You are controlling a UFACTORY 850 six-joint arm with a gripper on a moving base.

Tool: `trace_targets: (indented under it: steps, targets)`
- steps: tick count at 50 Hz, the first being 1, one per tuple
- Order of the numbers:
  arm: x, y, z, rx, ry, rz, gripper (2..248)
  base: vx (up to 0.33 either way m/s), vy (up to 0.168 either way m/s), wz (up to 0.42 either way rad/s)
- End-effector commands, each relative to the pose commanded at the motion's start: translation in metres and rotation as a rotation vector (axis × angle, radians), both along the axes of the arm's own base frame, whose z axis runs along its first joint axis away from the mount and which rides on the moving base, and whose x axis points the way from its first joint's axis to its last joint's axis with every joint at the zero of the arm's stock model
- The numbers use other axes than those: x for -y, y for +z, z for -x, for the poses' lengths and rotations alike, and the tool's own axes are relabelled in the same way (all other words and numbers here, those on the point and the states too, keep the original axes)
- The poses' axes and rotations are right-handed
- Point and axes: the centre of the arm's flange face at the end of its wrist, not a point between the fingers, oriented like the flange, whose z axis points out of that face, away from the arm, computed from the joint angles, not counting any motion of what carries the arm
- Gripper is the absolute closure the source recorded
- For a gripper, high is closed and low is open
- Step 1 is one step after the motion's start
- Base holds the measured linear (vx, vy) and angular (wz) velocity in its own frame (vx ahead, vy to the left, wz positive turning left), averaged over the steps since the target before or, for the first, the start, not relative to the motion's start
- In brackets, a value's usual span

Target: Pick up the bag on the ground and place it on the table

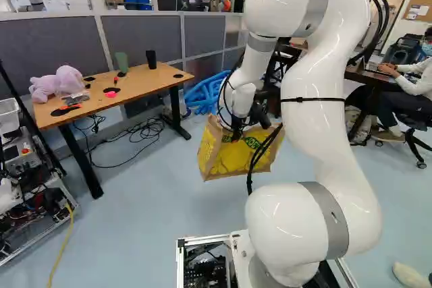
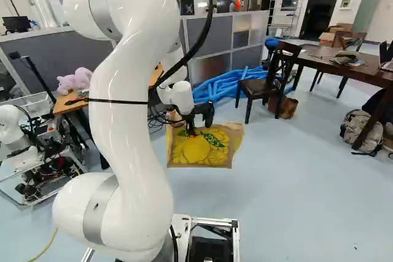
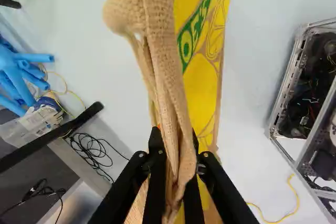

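The bag is rough, matt, coarsely woven cloth. The arm has a smooth, glossy shell. The table has a smooth wood top with a slight sheen. The toy looks like soft, fuzzy cloth, the tubes like smooth plastic, the chair like dark wood, the floor smooth.

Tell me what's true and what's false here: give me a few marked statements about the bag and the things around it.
1. The end effector is gripping the bag. True.
2. The bag is already on the table. False: it is held away from the table.
3. A pink toy is on the table. True.
4. The bag's print is red and blue. False: it is yellow and green.
5. The blue tubes are on the table. False: the tubes are on the floor.
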Motion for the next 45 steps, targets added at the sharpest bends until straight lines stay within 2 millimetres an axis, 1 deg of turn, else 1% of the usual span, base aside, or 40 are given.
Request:
trace_targets:
  steps: [45]
  targets:
    - [0.000, 0.064, 0.016, -0.171, 0.054, 0.028, 215, 0.000, 0.000, 0.000]
